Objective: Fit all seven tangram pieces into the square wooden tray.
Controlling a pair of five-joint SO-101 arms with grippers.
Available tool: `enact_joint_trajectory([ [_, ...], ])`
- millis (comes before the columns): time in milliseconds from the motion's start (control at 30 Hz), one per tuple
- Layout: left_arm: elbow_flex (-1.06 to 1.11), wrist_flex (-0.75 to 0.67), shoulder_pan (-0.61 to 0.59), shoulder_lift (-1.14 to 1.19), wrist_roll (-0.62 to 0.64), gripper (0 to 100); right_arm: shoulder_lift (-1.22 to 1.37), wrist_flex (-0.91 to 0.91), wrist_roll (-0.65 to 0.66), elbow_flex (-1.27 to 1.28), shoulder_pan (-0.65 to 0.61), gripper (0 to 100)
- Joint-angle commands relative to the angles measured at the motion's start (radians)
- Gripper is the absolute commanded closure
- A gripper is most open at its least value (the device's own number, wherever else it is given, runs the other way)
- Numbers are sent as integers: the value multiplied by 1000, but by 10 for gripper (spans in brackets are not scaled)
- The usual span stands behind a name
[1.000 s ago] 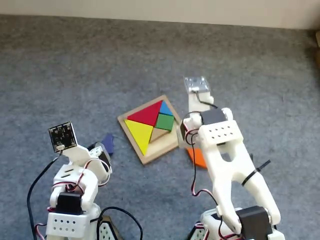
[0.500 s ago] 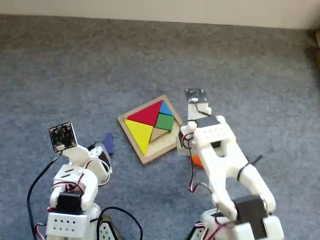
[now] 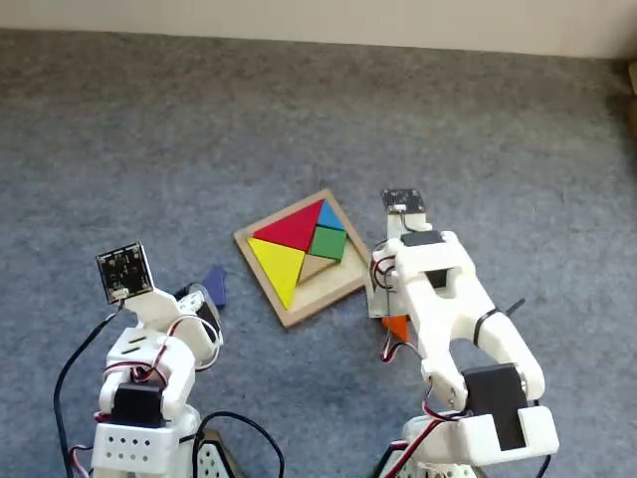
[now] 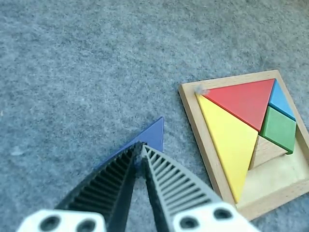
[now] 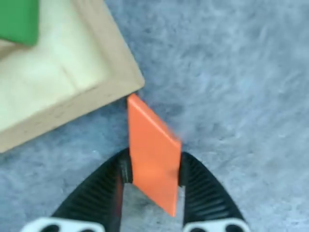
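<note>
The square wooden tray [image 3: 323,307] lies mid-table holding a red triangle [image 3: 292,229], a yellow triangle [image 3: 279,267], a small light blue triangle [image 3: 330,215], a green square [image 3: 328,242] and a plain wood triangle [image 3: 317,269]. An orange parallelogram [image 5: 149,130] sits on the carpet just off the tray's near right corner [image 5: 63,111], and my right gripper [image 5: 154,159] is shut on it, one finger against each long side. A dark blue triangle [image 4: 152,135] lies left of the tray [image 4: 198,130]. My left gripper [image 4: 140,146] is shut, its tips over that triangle's edge.
Grey carpet covers the whole surface, with open room behind and to both sides of the tray. The tray's lower right part is bare wood [image 4: 285,171]. The orange parallelogram [image 3: 397,325] peeks out under the right arm.
The right arm has come down toward the carpet and its wrist now sits over the orange parallelogram beside the tray. The left arm and the dark blue triangle have not moved.
</note>
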Motion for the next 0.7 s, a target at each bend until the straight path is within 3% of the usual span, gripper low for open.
enact_joint_trajectory([
  [0,19,-3,-2,-36,-3,994,-71,-4,75,1,41,993],
  [300,19,-3,-2,-36,-3,994,-424,-8,362,24,111,993],
  [667,19,-3,-2,-36,-6,994,-475,-19,810,16,-18,993],
])
